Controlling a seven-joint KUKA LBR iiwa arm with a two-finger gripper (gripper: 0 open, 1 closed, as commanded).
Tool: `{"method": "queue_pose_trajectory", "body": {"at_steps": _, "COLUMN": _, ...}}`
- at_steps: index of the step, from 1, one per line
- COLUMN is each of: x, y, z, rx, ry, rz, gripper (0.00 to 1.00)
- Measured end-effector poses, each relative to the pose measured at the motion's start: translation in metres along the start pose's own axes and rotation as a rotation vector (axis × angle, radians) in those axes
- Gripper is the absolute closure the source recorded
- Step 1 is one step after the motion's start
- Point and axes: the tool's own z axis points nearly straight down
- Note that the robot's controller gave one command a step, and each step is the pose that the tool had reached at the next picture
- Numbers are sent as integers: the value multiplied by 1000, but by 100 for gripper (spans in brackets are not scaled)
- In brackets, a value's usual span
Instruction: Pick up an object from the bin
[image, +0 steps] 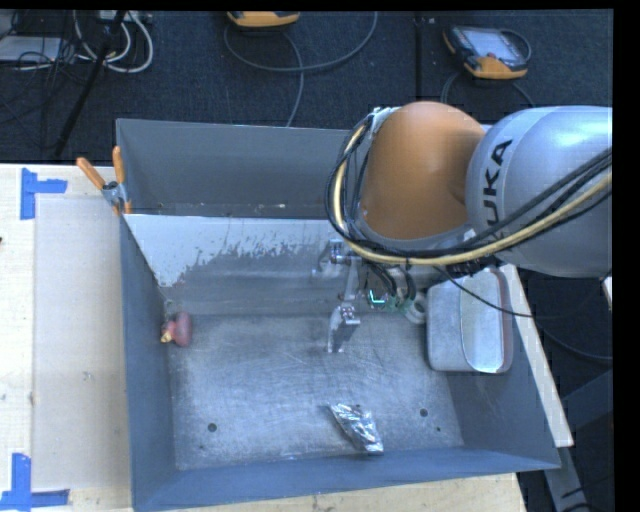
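From my station I see the hand (338, 338) hanging low over the middle of the grey metal bin (220, 170), slightly toward the far side, with bare floor beneath it. I cannot tell whether it is released or clenched, because the arm's orange cover (420, 170) and its looped cables crowd that spot. The arm comes in from the right and leans over the right wall, which I judge is what puts the hand nearer the centre than either end. Few things lie in the bin, and they are well apart. A crumpled silvery wrapper (357, 426) lies on the floor near the near wall, straight toward me from the hand and the nearest loose thing to it. A small pink-red lump (180, 329) sits far off at the left, tucked where the floor meets the sloping left wall, as a loose thing that rolls would settle there. A pale grey rounded slab (470, 335) leans against the right wall just beside the arm; I cannot say whether it is loose or fixed. My judgement is that the pick is not yet made. The wrapper looks the easiest target since it lies in open floor, though it is flat and crinkled and may slip or deform when squeezed.
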Motion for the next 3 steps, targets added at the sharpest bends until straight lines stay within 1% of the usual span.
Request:
{"method": "queue_pose_trajectory", "body": {"at_steps": 1, "x": 19, "y": -45, "z": 77, "rx": 2, "ry": 1, "rz": 33, "gripper": 0}}
{"method": "queue_pose_trajectory", "body": {"at_steps": 2, "x": 90, "y": -104, "z": 95, "rx": 2, "ry": -2, "rz": -215, "gripper": 0}}
{"method": "queue_pose_trajectory", "body": {"at_steps": 3, "x": 104, "y": -63, "z": 129, "rx": 1, "ry": -10, "rz": -467, "gripper": 0}}
